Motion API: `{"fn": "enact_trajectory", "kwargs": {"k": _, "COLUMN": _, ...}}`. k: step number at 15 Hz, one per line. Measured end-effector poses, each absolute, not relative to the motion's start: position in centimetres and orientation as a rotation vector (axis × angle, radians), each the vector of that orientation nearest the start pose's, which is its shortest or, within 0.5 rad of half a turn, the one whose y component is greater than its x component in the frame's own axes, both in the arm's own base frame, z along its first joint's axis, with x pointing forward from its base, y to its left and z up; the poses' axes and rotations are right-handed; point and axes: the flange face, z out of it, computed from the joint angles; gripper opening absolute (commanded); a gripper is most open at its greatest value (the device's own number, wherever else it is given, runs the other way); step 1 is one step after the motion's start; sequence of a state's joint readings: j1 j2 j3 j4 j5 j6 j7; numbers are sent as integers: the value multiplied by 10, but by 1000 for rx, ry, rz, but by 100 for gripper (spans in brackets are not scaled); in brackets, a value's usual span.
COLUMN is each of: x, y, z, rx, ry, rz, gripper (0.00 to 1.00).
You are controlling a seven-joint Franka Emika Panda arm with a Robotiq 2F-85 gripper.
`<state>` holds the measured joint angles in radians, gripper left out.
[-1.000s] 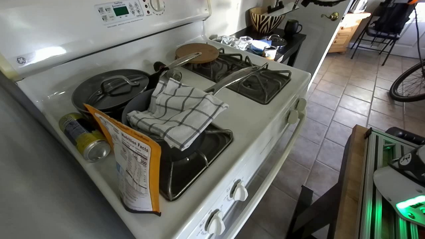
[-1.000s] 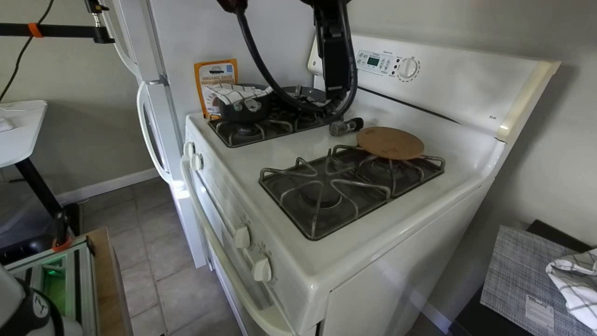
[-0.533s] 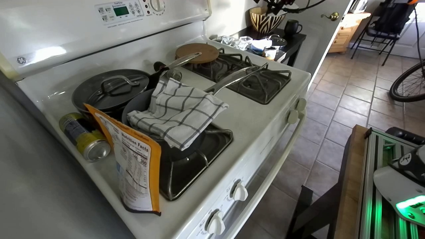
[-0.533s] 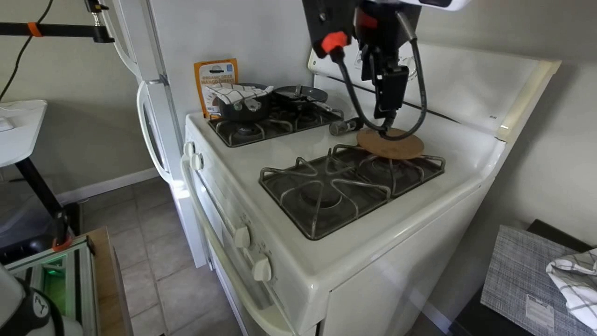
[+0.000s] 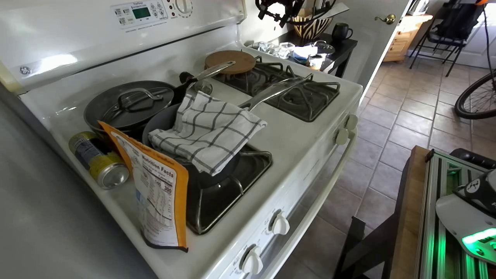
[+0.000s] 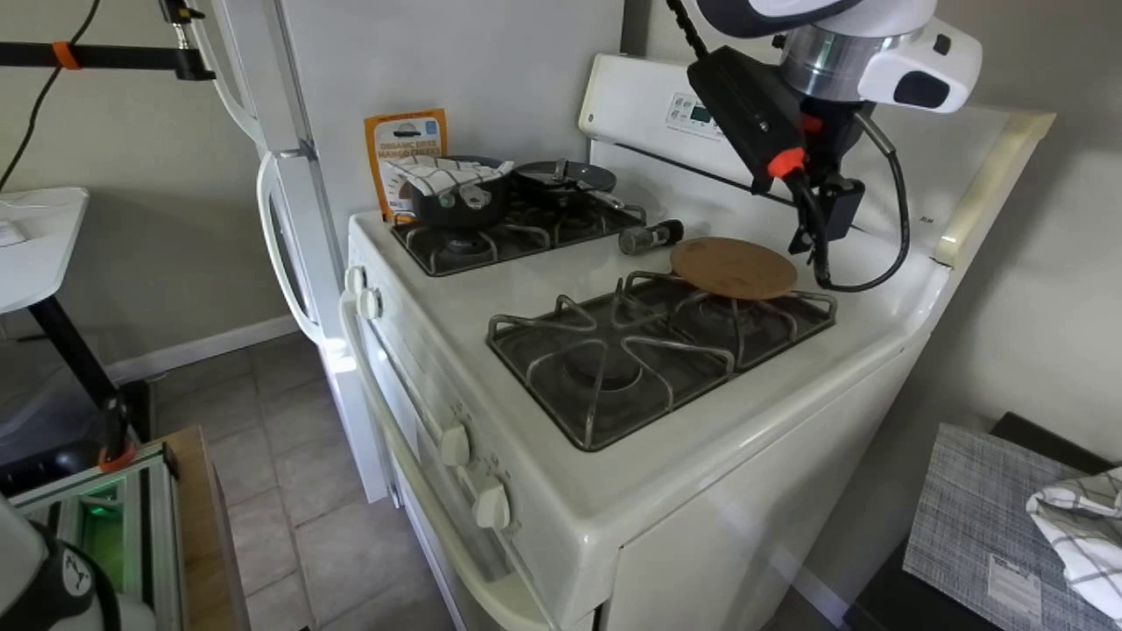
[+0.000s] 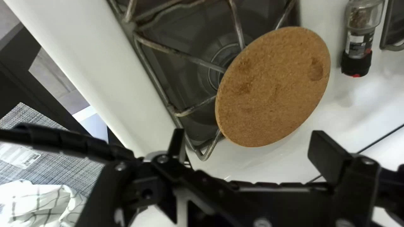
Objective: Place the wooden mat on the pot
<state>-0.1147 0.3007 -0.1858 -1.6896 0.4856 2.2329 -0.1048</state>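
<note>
Wooden mat (image 7: 273,90) on burner grate (image 7: 189,58), beyond spread jaws, apart from them

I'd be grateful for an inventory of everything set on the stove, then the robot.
wooden mat: 1, tan, on rear grate
pot: 1, dark grey, on front grate
checkered cloth: 1, white and grey, over pot
lidded pan: 1, dark grey, behind pot
mango pouch: 1, orange, upright beside pot
can: 1, yellow, lying beside pouch
spice grinder: 1, black and clear, between grates
robot arm: 1, white, above stove
fingers: 2, black, apart, at arm's end
</note>
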Motion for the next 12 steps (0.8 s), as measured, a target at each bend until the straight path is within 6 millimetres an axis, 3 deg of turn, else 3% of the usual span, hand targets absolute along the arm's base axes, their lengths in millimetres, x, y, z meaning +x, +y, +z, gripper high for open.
{"fn": "enact_trajectory", "kwargs": {"k": 6, "x": 660, "y": -171, "z": 445, "rx": -2695, "ry": 580, "rz": -480, "gripper": 100}}
{"fn": "enact_trajectory", "kwargs": {"k": 9, "x": 666, "y": -167, "z": 419, "rx": -2591, "ry": 439, "rz": -491, "gripper": 100}}
{"fn": "enact_trajectory", "kwargs": {"k": 12, "x": 661, "y": -179, "z": 390, "rx": -2554, "ry": 251, "rz": -414, "gripper": 100}}
